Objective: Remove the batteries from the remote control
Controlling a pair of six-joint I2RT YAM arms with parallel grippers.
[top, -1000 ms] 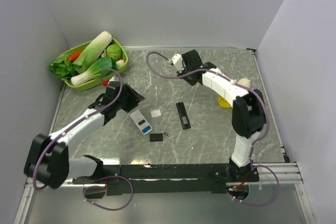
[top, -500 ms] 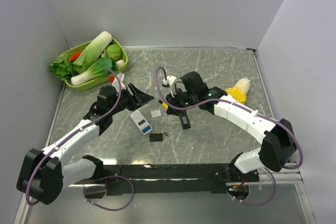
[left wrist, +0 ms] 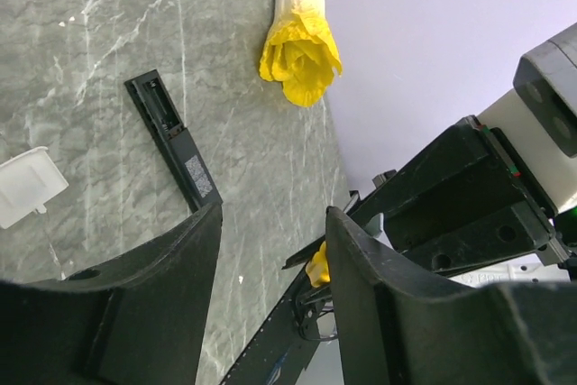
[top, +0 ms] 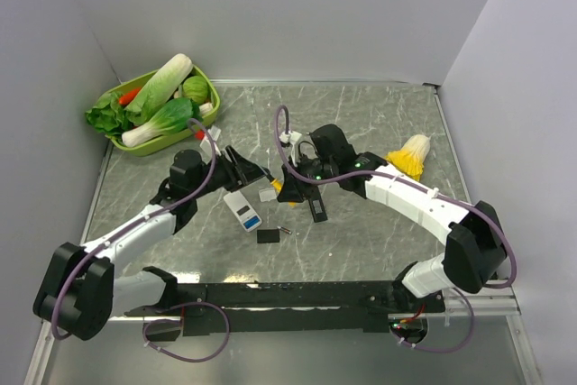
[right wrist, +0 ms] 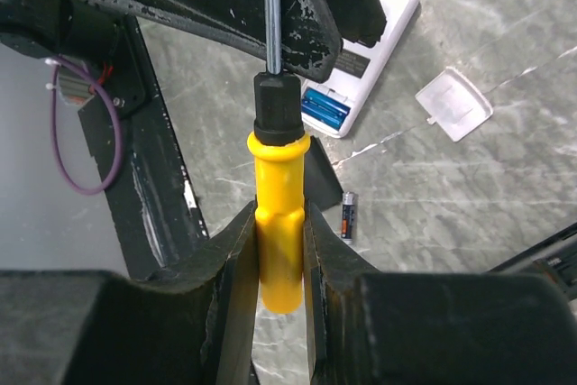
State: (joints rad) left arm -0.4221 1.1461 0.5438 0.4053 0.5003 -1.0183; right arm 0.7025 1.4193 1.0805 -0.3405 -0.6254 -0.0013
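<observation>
Probably a screwdriver (right wrist: 275, 164) handover: hold right gripper (right wrist: 278, 223) clamped on the smooth yellow plastic handle; close left gripper (left wrist: 270, 223), spread wide, squarely on the thin steel shaft before letting go. Then pry gently. Blue batteries (right wrist: 325, 107), slick small cylinders, seated in the open bay of the white remote (right wrist: 388, 33); one dark cell (right wrist: 347, 214) loose nearby on the veined stone-look table (right wrist: 451, 196).

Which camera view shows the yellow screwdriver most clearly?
The right wrist view: the screwdriver stands in the centre, its yellow handle clamped in the right claw, black collar and metal shaft plain. The top external view shows only a yellow speck; the left wrist view shows a small yellow piece, mostly hidden.
</observation>
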